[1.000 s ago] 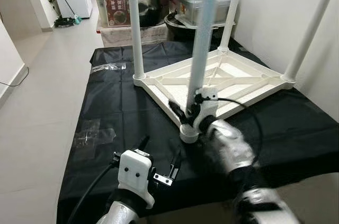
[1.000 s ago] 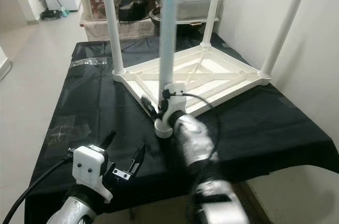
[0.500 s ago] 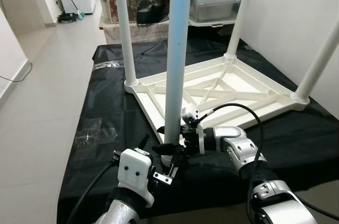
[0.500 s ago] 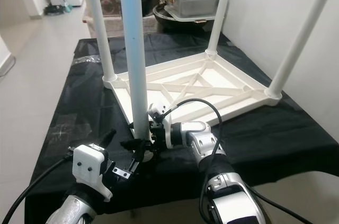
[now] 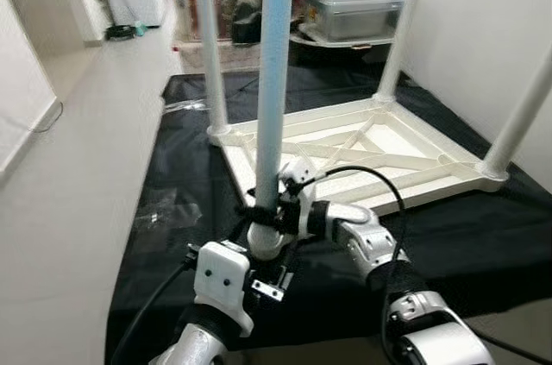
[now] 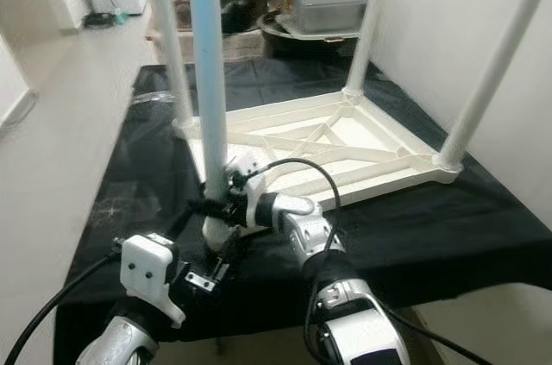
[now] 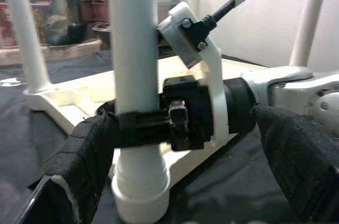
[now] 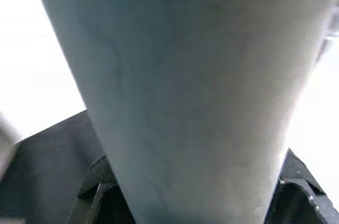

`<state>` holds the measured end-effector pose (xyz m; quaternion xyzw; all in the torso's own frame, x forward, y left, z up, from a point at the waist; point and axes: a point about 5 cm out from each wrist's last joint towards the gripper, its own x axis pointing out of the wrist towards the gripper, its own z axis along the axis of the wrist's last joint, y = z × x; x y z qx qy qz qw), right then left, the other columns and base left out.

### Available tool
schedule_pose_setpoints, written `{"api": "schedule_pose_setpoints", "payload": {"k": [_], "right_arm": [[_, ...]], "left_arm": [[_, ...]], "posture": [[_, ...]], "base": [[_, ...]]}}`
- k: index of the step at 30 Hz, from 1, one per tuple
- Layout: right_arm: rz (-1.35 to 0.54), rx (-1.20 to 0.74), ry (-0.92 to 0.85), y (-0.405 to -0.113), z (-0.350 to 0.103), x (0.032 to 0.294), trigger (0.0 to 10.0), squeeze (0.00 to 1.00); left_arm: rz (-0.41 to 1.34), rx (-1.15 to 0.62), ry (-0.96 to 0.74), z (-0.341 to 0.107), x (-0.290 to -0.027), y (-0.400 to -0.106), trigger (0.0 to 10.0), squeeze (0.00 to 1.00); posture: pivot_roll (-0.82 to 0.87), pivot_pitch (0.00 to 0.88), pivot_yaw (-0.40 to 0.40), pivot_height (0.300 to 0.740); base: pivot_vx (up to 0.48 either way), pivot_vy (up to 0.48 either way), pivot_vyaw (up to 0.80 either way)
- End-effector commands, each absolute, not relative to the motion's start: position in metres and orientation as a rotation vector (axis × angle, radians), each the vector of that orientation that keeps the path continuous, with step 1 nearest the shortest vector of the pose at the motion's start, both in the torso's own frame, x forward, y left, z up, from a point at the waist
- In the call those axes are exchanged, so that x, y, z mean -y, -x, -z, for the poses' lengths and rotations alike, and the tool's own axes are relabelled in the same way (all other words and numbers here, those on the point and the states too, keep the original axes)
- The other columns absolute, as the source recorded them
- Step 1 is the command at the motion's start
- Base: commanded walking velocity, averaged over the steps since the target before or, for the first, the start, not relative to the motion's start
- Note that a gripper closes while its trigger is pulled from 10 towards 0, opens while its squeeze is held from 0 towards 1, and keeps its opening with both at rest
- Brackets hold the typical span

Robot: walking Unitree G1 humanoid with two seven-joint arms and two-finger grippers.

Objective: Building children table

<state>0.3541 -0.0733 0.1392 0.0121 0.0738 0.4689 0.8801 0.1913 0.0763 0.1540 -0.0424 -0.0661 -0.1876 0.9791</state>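
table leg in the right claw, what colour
White, clearest in the left wrist view: table leg, right claw.

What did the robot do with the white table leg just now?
The right end effector stayed clamped on the near table leg and swung round it towards the robot's left, as if screwing it in. The left end effector kept hovering open by its base. The upside-down table top shifted and turned a little.

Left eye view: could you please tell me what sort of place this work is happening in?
Probably a room in a home used partly for storage. Lidded plastic bins are stacked at the back, a mop rests on the tiled floor, and an upturned table lies on a black cloth.
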Motion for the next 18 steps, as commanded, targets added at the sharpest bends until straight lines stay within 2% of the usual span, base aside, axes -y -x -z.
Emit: {"api": "schedule_pose_setpoints", "payload": {"k": [1,2,3,7,8,9,10,12,13,18], "right_arm": [[-0.861,-0.139,-0.063,-0.359,-0.14,0.087,0.0,0.0],[-0.861,-0.139,-0.063,-0.359,-0.14,0.087,0.0,0.0],[-0.541,-0.119,-0.024,-0.365,-0.139,0.103,0.0,0.0],[-0.541,-0.119,-0.024,-0.365,-0.139,0.103,0.0,0.0],[-0.23,-0.088,-0.001,-0.361,-0.142,0.119,0.0,0.0],[-0.23,-0.088,-0.001,-0.361,-0.142,0.119,0.0,0.0],[0.01,-0.084,-0.022,-0.35,-0.142,0.127,0.0,0.0],[0.01,-0.084,-0.022,-0.35,-0.142,0.127,0.0,0.0],[0.204,-0.093,-0.072,-0.337,-0.14,0.129,0.0,0.0],[0.211,-0.078,-0.097,-0.339,-0.142,0.119,0.0,0.0]], "left_arm": [[0.376,0.116,0.086,-0.15,-0.077,-0.191,10.0,0.0],[0.376,0.116,0.086,-0.15,-0.077,-0.191,10.0,0.0],[0.377,0.115,0.086,-0.15,-0.077,-0.191,10.0,0.0],[0.377,0.115,0.086,-0.15,-0.077,-0.191,10.0,0.0],[0.38,0.114,0.086,-0.15,-0.077,-0.191,10.0,0.0],[0.38,0.114,0.086,-0.15,-0.077,-0.191,10.0,0.0],[0.381,0.114,0.086,-0.15,-0.077,-0.191,10.0,0.0],[0.381,0.114,0.086,-0.15,-0.077,-0.191,10.0,0.0],[0.382,0.114,0.086,-0.15,-0.077,-0.191,10.0,0.0],[0.382,0.114,0.085,-0.15,-0.076,-0.191,10.0,0.0]], "posture": [[0.09,0.0,-0.021,0.74],[0.09,0.0,-0.021,0.74],[0.08,0.0,-0.013,0.74],[0.08,0.0,-0.013,0.74],[0.08,0.0,-0.006,0.74],[0.08,0.0,-0.006,0.74],[0.08,0.0,-0.006,0.74],[0.08,0.0,-0.006,0.74],[0.08,0.0,-0.011,0.74],[0.09,0.0,-0.011,0.74]], "base": [[0.0,0.0,0.0],[0.0,0.0,0.0],[0.0,0.0,0.0],[0.0,0.0,0.0],[0.0,0.0,0.0],[0.0,0.0,0.0],[0.0,0.0,0.0],[0.0,0.0,0.0],[0.0,0.0,0.0],[0.0,0.0,0.0]]}}
